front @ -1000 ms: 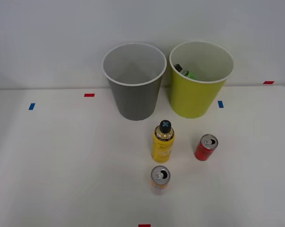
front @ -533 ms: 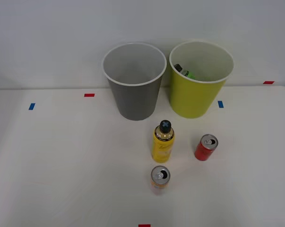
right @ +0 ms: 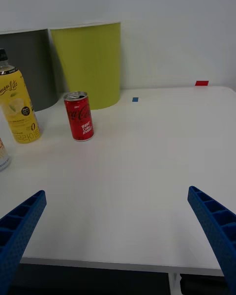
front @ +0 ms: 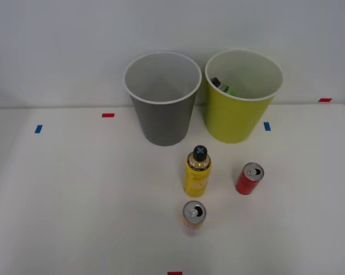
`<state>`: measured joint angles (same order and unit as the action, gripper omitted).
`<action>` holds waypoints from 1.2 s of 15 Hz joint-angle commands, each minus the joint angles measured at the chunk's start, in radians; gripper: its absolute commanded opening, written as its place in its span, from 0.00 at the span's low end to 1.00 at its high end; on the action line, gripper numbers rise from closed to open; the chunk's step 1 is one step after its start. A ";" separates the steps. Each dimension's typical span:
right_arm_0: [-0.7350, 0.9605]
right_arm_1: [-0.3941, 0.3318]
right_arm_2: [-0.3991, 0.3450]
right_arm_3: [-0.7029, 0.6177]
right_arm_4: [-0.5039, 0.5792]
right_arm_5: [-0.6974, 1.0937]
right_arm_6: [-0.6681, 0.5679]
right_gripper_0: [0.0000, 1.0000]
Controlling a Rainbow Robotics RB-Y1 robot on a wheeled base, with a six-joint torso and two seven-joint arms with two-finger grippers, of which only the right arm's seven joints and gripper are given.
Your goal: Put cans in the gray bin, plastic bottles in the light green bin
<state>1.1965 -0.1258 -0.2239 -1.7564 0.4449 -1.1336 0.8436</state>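
The gray bin (front: 161, 123) and the light green bin (front: 235, 117) stand side by side at the table's back. A green plastic bottle (front: 225, 89) lies inside the light green bin. In front of the bins a yellow bottle (front: 198, 175) stands upright, with the red can (front: 249, 179) to its right and the orange-yellow can (front: 193, 216) nearer me. My right gripper (right: 117, 192) is open and holds nothing, well short of the red can (right: 80, 116). The wrist view also takes in the yellow bottle (right: 19, 110), the light green bin (right: 91, 64) and the gray bin (right: 27, 64).
Small red tape marks (front: 108, 115) and blue tape marks (front: 267, 126) dot the white table (front: 75, 189). A plain wall rises right behind the bins. The table's near edge (right: 118, 265) runs just under my fingers.
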 commanded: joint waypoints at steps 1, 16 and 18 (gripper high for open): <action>0.000 0.000 0.000 0.000 0.000 0.000 0.000 1.00; 0.000 0.000 0.000 0.000 0.000 0.000 0.000 1.00; 0.000 0.000 0.000 0.000 0.000 0.000 0.000 1.00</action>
<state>1.1965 -0.1258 -0.2240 -1.7564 0.4449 -1.1336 0.8436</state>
